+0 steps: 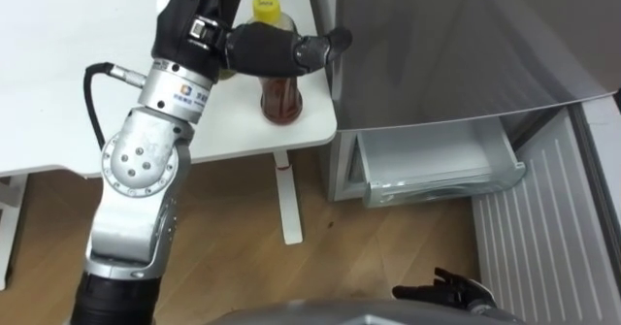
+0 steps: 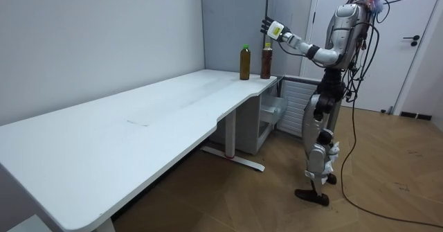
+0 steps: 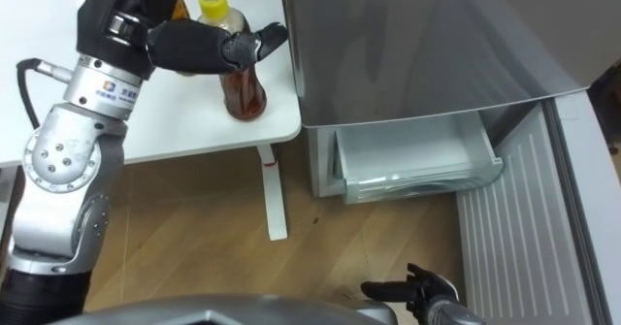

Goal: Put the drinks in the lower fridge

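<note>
Right now, this is what you have in front of you:

- Your left hand is held out over the corner of the white table. Its fingers are stretched loosely out over the table and grasp nothing.
- From the head camera, that hand lies across the neck of the reddish bottle, with the yellow cap showing just above it. The room view puts the hand higher than the cap and clear of it, so you are not touching the bottle.
- The reddish bottle stands upright on the table, close to the edge and near the corner beside the fridge.
- A greenish bottle stands upright just beside it, farther along the table from you. In the eye views your wrist covers most of it.
- Your right hand hangs low at the bottom of the eye views, above the wooden floor. Its fingers are relaxed, spread and empty.
- The fridge is the grey cabinet right next to the table. Its lower drawer is pulled out towards you.
- The ribbed lower door stands swung open on your right.
- In the room view you stand upright on the wooden floor at the table's far corner, facing the fridge, with your left arm raised.
</note>
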Motion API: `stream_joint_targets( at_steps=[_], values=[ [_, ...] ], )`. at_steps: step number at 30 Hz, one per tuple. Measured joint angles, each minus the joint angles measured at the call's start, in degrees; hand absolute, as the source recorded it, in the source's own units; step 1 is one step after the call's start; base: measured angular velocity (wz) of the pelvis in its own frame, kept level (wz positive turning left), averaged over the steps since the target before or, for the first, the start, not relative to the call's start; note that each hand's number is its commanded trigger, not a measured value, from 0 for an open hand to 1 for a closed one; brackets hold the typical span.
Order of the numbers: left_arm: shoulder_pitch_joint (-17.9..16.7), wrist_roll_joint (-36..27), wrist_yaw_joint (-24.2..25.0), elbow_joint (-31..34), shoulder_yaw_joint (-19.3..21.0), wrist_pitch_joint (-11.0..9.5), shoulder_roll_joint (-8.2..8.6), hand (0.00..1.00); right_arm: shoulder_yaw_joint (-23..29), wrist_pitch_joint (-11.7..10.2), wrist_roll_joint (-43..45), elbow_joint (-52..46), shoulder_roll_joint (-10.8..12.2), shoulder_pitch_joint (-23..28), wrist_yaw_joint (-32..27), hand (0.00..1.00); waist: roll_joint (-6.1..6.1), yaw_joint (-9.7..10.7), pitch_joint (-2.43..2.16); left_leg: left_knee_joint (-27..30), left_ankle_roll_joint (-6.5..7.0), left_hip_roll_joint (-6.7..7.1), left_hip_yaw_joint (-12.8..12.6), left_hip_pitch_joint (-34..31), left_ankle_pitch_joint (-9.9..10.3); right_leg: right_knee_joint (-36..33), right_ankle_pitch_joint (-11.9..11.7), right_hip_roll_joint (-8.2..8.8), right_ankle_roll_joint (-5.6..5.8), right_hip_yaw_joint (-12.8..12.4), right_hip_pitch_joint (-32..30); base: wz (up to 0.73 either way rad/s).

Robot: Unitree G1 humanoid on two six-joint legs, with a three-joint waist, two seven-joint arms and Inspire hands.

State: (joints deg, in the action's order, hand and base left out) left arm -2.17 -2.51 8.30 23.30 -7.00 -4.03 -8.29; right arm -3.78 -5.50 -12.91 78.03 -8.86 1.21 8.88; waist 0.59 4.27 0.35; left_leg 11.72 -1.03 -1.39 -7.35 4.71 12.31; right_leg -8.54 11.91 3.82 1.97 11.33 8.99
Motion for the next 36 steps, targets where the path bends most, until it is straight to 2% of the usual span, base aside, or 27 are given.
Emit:
stream_joint_targets(
  at_steps=[9, 15, 19, 27, 36],
  values=[
    [-0.3, 1.0, 0.2, -0.5, 0.0, 0.0, 0.05, 0.00, 0.0, 0.0, 0.0, 0.0, -0.1, -0.1, 0.0, 0.00, -0.55, 0.0, -0.19, -0.2, 0.00, -0.03, 0.0, -0.1, 0.0, -0.1, 0.0, -0.03, 0.00, 0.0, 0.0, 0.00],
    [-0.3, 1.0, 0.0, -2.2, 0.0, 0.0, 0.05, 0.00, 0.0, 0.1, 0.1, 0.1, -0.1, -0.1, 0.0, 0.00, -0.79, 0.0, -0.04, -0.1, 0.00, -0.03, -0.2, 0.0, 0.0, 0.0, 0.0, 0.00, 0.00, 0.1, -0.1, 0.00],
    [-1.9, 1.0, -0.4, -5.1, -0.1, 0.0, 0.01, 0.00, 0.0, 0.1, 0.0, 0.1, -0.3, -0.1, -0.1, 0.00, -1.07, 0.1, 0.13, -0.1, 0.00, -0.03, -0.4, 0.0, 0.0, 0.0, 0.0, 0.02, 0.00, 0.1, -0.2, 0.00],
    [-2.6, 1.0, -0.5, -5.3, -0.1, 0.0, -0.02, 0.00, 0.0, 0.1, 0.0, 0.1, -0.3, 0.0, -0.1, 0.00, -0.85, 0.0, 0.26, -0.1, 0.00, -0.04, -0.4, 0.0, 0.0, -0.1, 0.0, 0.02, 0.00, 0.1, -0.2, 0.00],
    [-2.6, 1.0, -0.5, -5.7, -0.1, 0.0, -0.07, 0.00, 0.0, 0.1, 0.0, 0.1, -0.3, 0.1, -0.2, 0.00, -0.67, -0.1, 0.14, 0.0, 0.00, -0.04, -0.4, 0.1, 0.0, -0.1, 0.0, 0.03, 0.00, 0.0, -0.2, 0.00]
  ],
)
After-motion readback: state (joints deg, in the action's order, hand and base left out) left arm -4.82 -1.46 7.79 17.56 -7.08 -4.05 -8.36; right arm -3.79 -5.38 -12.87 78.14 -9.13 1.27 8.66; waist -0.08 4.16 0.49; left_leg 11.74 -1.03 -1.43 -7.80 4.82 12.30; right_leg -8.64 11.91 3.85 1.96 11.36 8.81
